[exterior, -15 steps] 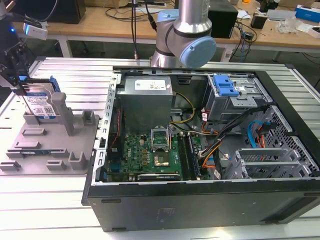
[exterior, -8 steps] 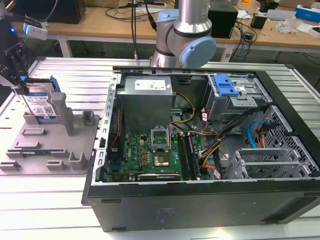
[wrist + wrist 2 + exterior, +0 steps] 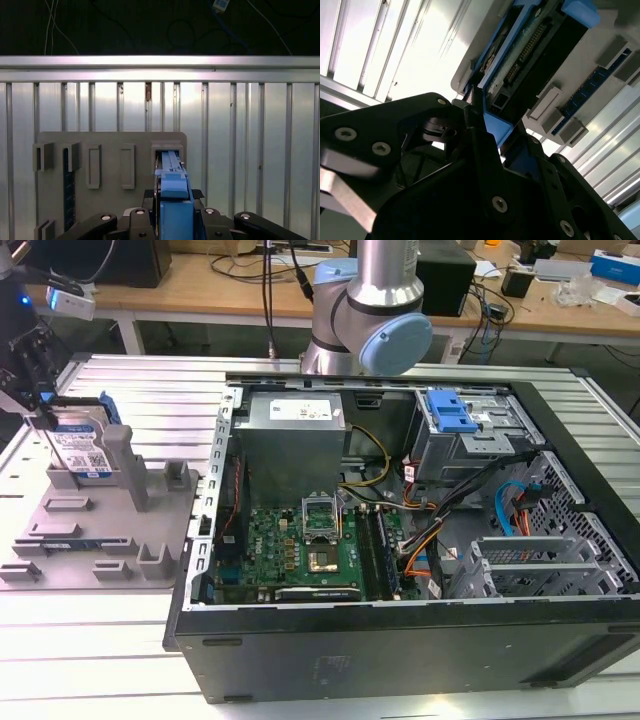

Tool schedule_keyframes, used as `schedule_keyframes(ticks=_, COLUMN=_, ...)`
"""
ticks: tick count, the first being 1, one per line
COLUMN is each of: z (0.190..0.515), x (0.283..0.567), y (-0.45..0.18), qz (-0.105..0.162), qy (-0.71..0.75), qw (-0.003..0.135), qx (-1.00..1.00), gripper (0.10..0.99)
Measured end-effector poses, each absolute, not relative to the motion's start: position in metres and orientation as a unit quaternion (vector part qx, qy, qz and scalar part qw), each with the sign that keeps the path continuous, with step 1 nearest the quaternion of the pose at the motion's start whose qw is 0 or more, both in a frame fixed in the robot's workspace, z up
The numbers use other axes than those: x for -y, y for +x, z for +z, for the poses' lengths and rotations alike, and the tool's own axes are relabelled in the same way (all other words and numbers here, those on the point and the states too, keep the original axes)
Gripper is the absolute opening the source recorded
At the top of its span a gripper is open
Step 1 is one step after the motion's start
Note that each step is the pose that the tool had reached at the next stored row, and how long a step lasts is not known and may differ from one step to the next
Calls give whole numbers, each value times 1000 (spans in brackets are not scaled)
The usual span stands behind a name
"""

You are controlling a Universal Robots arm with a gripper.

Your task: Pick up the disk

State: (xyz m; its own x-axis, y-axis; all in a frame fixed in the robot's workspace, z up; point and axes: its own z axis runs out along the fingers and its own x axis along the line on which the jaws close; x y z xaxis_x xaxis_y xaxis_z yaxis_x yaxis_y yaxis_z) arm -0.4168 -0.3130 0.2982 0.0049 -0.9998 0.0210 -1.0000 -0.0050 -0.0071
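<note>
Grey holder [image 3: 120, 530] carries upright disk [image 3: 82, 450], pincer [image 3: 35, 390] gripping.

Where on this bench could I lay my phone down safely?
Bare patches: the slatted table behind the grey holder, and the strip in front of it, beside the computer case. Crowded: inside the case, and around the disk where the gripper is.

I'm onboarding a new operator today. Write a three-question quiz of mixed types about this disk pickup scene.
1. True or false: the disk lies flat inside the computer case.
2. Which way is the disk oriented in the grey holder? A) flat B) on edge C) upside down on the table
3. Fill in: the gripper's fingers sit on either side of the disk's ____ frame.

Key: 1 false; 2 B; 3 blue.
</note>
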Motion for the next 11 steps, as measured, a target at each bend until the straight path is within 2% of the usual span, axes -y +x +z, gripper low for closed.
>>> schedule_keyframes(ticks=11, z=325, x=313, y=-417, qz=10, qy=709, qw=5, qx=705, gripper=365)
